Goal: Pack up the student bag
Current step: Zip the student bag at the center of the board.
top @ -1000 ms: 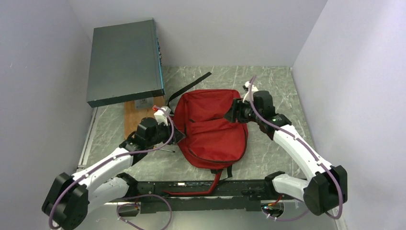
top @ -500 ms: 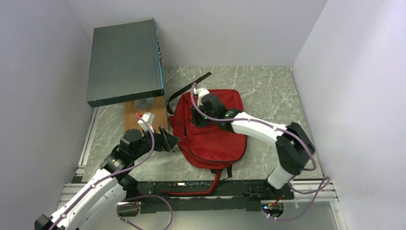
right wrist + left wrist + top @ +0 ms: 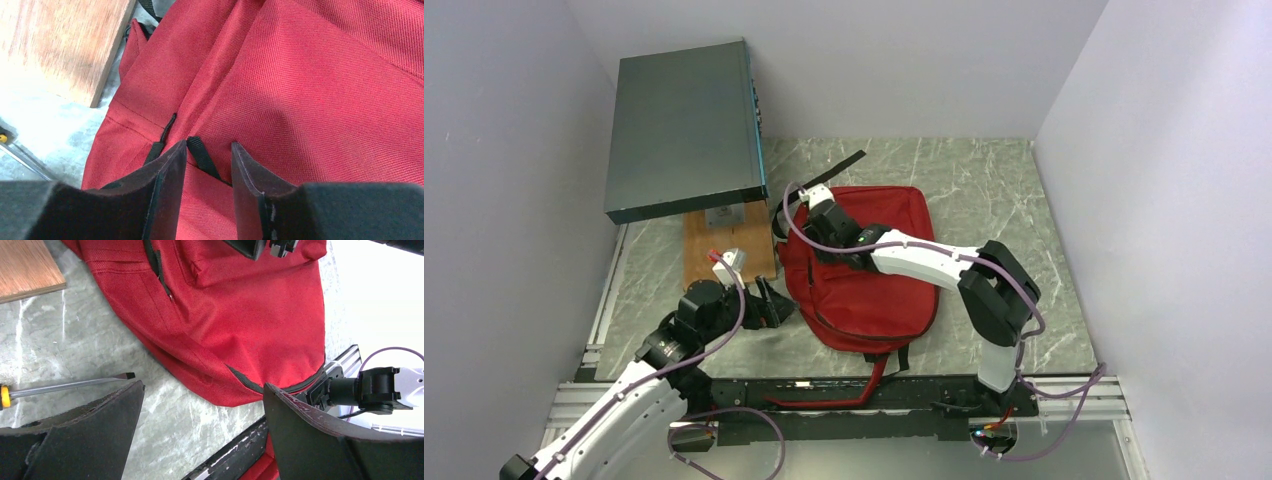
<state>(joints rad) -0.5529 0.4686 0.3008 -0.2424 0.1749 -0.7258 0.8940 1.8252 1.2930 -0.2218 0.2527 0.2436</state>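
The student bag [image 3: 874, 275] is a dark red backpack lying flat in the middle of the table, also seen in the left wrist view [image 3: 240, 325] and the right wrist view [image 3: 310, 90]. My right gripper [image 3: 810, 228] rests over its upper-left corner. Its jaws [image 3: 209, 147] stand narrowly apart, astride a black webbing tab [image 3: 202, 156] on the fabric, with a gap still showing. My left gripper [image 3: 771, 305] hangs just left of the bag, wide open [image 3: 204, 387] with only bare table between its fingers.
A screwdriver [image 3: 70, 386] lies on the marble by the left gripper. A wooden board [image 3: 724, 245] sits left of the bag, under a tilted grey box [image 3: 684, 125]. A black strap [image 3: 824, 177] trails behind the bag. The black rail [image 3: 844, 397] runs along the near edge.
My right arm swung left across the bag to its upper-left corner, its jaws narrowing. My left gripper opened wide and drew back from the bag's left edge toward me.
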